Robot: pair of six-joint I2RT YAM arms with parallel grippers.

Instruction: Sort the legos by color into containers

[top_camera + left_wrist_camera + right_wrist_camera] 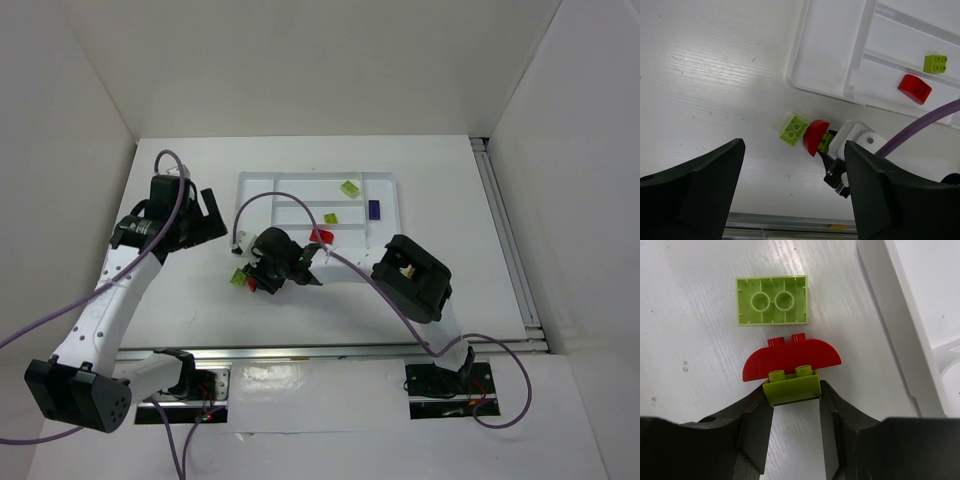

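My right gripper (792, 396) is clamped on a small lime brick (791, 384), one finger on each side of it. It sits on the bench left of centre, just off the near left corner of the white tray (900, 325). A red arched brick (790, 359) lies with its flat edge touching that lime piece. Just beyond the red one, an upturned lime brick (772, 301) lies hollow side up. I cannot tell whether the held brick is lifted or resting on the bench.

My left gripper (208, 226) hangs toward the left edge of the bench, beside the tray's left end. Its fingers are spread wide with nothing between them.

The tray sits toward the far edge, about midway across. In it I see a second lime brick (349, 188) in the farthest long slot and a smaller lime brick (331, 216) in a slot nearer me. A red brick (320, 236) lies in the nearest long slot, and a dark blue brick (374, 209) sits at the tray's right end.
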